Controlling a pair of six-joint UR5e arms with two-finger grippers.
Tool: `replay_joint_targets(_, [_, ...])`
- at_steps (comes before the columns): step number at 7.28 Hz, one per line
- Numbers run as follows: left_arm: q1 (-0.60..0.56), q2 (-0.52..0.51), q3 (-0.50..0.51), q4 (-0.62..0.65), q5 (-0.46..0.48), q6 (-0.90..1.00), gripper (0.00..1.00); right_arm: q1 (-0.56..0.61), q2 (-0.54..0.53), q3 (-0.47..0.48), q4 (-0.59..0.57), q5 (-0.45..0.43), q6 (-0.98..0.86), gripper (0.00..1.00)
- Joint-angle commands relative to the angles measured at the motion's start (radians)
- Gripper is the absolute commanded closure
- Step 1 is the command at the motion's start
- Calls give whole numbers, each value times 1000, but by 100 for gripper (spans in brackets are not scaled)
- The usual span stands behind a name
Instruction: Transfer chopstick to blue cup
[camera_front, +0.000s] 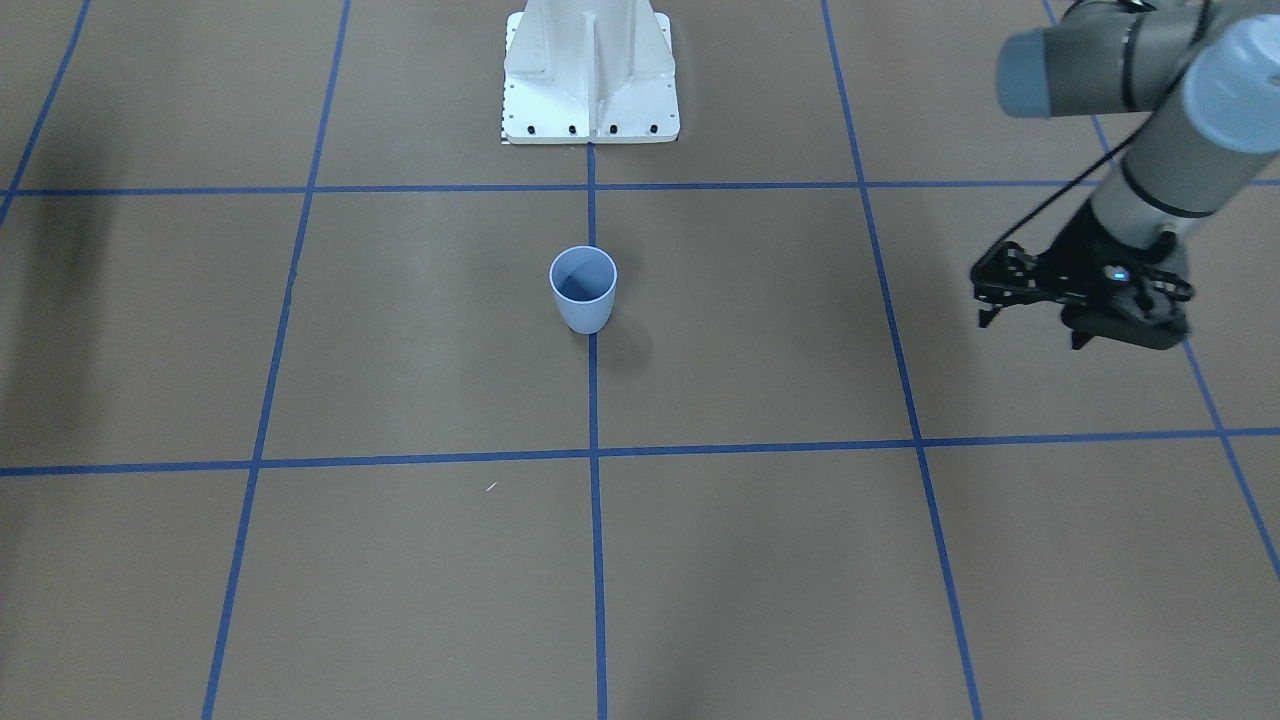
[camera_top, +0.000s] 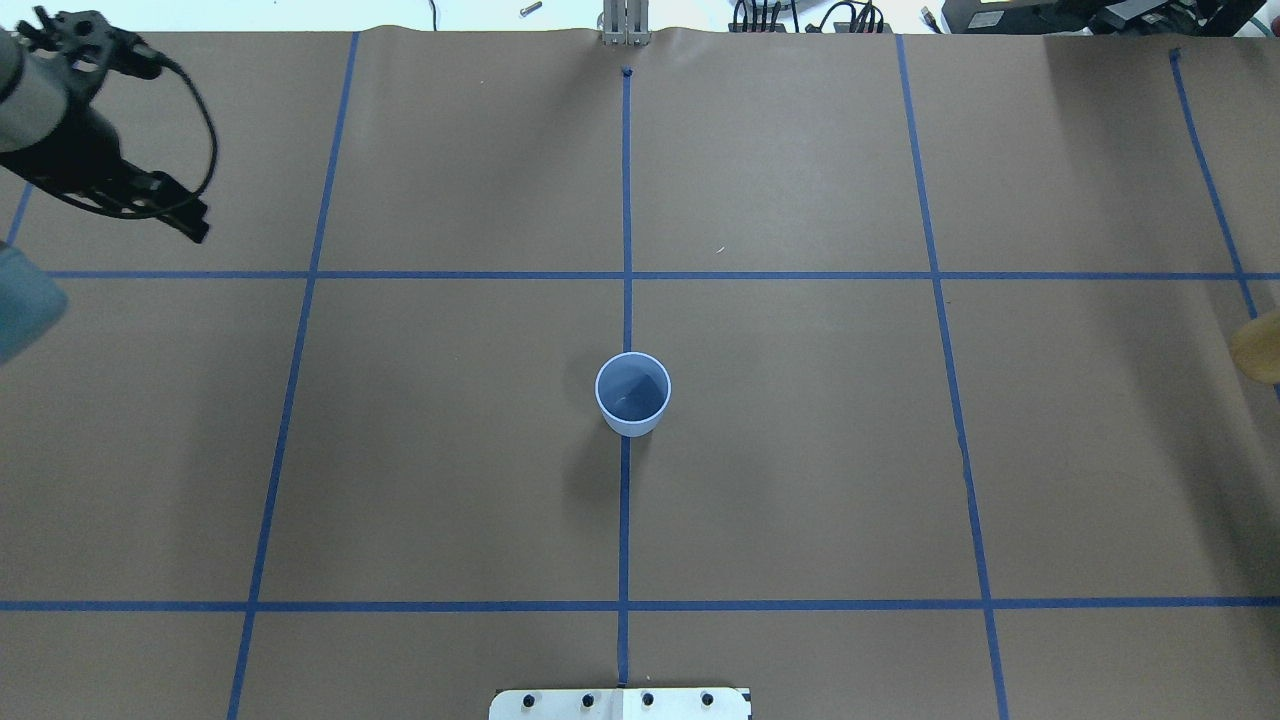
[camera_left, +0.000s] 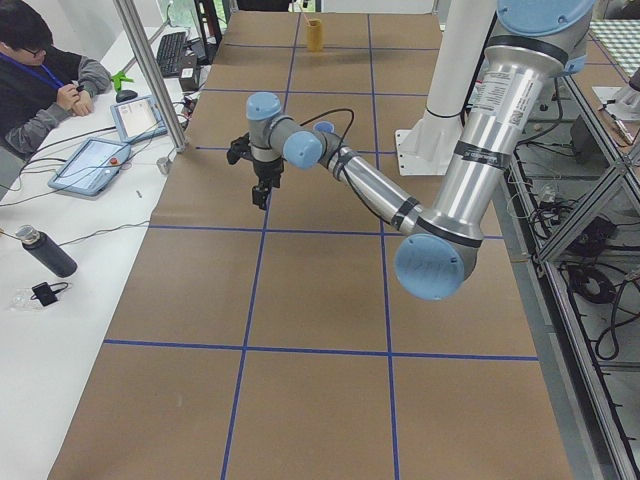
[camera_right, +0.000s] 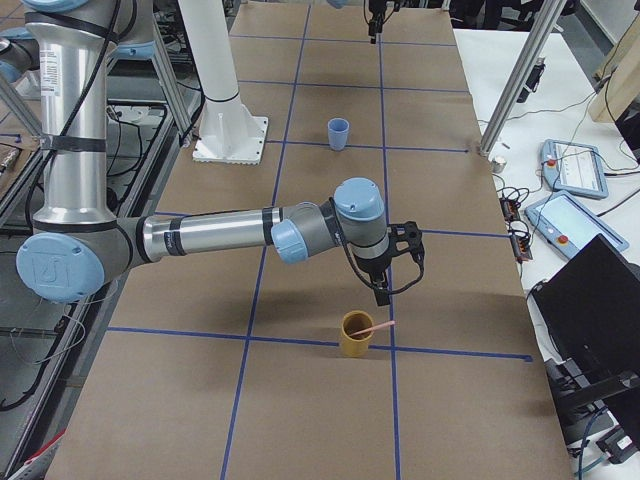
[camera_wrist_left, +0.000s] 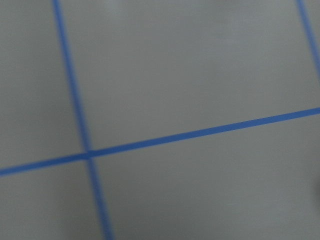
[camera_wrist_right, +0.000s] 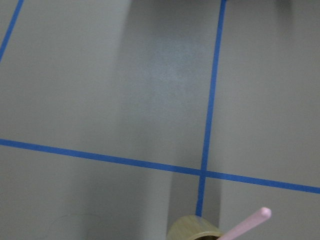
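Note:
The blue cup (camera_front: 583, 290) (camera_top: 632, 393) (camera_right: 339, 133) stands upright and empty at the table's middle, on the centre tape line. The pink chopstick (camera_right: 376, 328) (camera_wrist_right: 246, 224) leans in a tan cup (camera_right: 355, 336) (camera_wrist_right: 193, 230) near the robot's right end of the table. My right gripper (camera_right: 383, 297) hangs just above that cup and the chopstick's upper end; it is open. My left gripper (camera_front: 1085, 338) (camera_top: 195, 228) (camera_left: 259, 200) hovers far out on the left with nothing in it, its jaws open.
The white robot base (camera_front: 590, 80) (camera_top: 620, 703) stands behind the blue cup. Blue tape lines grid the brown table. A person (camera_left: 45, 75) sits at a side desk with tablets (camera_left: 95, 160) and a dark bottle (camera_left: 45, 252).

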Motion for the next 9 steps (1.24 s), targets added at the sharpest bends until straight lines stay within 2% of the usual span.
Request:
replay_joint_targets(1, [-76, 92, 47, -49, -14, 173, 2, 9, 20, -117, 97, -55, 7, 0])
replay_joint_targets(2, [-77, 105, 48, -66, -14, 173, 2, 8, 23, -199, 221, -55, 80, 0])
replay_joint_targets(3, [-77, 105, 48, -67, -15, 173, 2, 6, 23, -234, 317, -67, 194, 2])
replay_joint_targets(4, [-77, 103, 48, -67, -15, 173, 2, 6, 17, -270, 368, -70, 211, 18])
replay_joint_targets(5, [-77, 105, 48, -67, -15, 171, 2, 6, 17, -274, 379, -67, 243, 62])
replay_joint_targets(6, [-77, 103, 48, -67, -15, 168, 2, 3, 20, -263, 387, -62, 322, 81])
replay_joint_targets(7, [-77, 103, 47, -67, -15, 167, 2, 0, 14, -268, 411, -61, 329, 87])
replay_joint_targets(8, [-77, 103, 47, -67, -15, 167, 2, -2, 11, -265, 411, -53, 329, 100])
replay_joint_targets(9, [-77, 103, 47, -67, -17, 165, 2, -2, 8, -258, 413, -32, 323, 100])
